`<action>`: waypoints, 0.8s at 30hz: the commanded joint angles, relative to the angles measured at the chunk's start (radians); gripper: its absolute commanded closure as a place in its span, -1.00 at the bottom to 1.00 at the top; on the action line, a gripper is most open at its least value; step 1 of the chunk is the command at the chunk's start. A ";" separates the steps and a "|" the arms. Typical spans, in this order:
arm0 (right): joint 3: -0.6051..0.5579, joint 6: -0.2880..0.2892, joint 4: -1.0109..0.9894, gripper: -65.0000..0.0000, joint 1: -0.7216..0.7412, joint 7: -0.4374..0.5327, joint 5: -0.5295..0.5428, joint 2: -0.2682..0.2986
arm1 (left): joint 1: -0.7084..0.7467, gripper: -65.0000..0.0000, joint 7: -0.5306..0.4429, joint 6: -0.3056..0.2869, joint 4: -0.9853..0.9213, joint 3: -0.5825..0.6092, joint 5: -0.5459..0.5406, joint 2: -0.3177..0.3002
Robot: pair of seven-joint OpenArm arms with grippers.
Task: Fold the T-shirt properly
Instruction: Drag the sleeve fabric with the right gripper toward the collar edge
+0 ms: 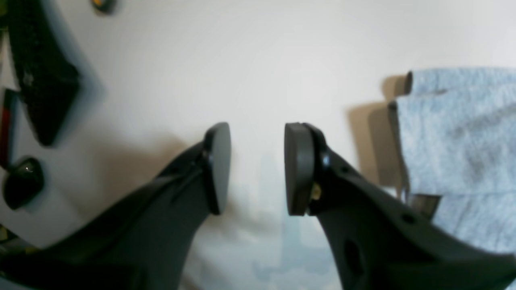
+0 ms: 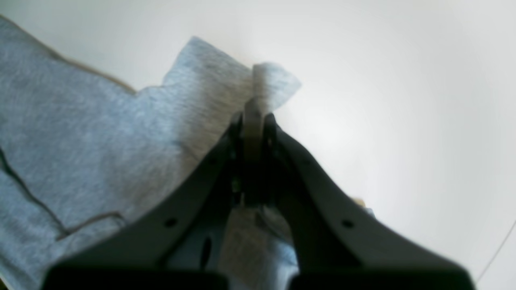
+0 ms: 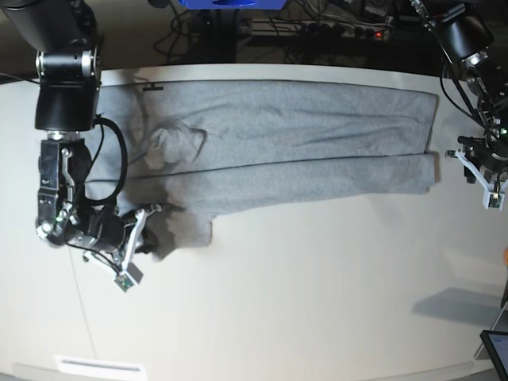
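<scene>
The heather-grey T-shirt [image 3: 302, 143] lies along the far side of the white table [image 3: 317, 286], folded lengthwise into a long band, plain side up. My right gripper [image 3: 155, 214] is at the shirt's left end, raised above the table. In the right wrist view this gripper [image 2: 254, 117] is shut on a pinched fold of the T-shirt [image 2: 100, 153]. My left gripper [image 3: 467, 152] hovers just off the shirt's right edge. In the left wrist view the left gripper [image 1: 258, 169] stands open over bare table, nothing between its pads, with the T-shirt [image 1: 455, 141] to its right.
Cables and a power strip [image 3: 349, 32] run behind the table's far edge, beside a blue object [image 3: 230, 4]. A dark device [image 3: 496, 349] sits at the front right corner. Black hardware [image 1: 40, 80] shows at the left of the left wrist view.
</scene>
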 commanded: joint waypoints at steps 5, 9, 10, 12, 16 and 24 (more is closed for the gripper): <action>0.052 0.006 0.115 0.99 -0.017 -0.049 0.019 0.007 | -0.013 0.30 -0.043 0.007 0.006 -0.006 -0.003 -0.022; 0.080 0.006 0.199 0.99 -0.066 -0.086 0.019 0.007 | -0.013 0.30 -0.046 0.007 0.003 -0.006 -0.003 -0.022; 0.087 0.006 0.225 0.99 -0.080 -0.098 0.019 0.007 | -0.013 0.30 -0.046 0.007 0.003 -0.006 -0.003 -0.022; 0.092 0.006 0.273 0.99 -0.106 -0.124 0.019 0.007 | -0.013 0.30 -0.046 0.007 0.003 -0.006 -0.003 -0.022; 0.126 0.006 0.352 0.99 -0.154 -0.161 0.019 0.003 | -0.013 0.30 -0.046 0.007 0.003 -0.006 -0.003 -0.022; 0.155 0.006 0.457 0.99 -0.247 -0.200 0.022 0.000 | -0.013 0.30 -0.046 0.007 0.003 -0.006 -0.003 -0.022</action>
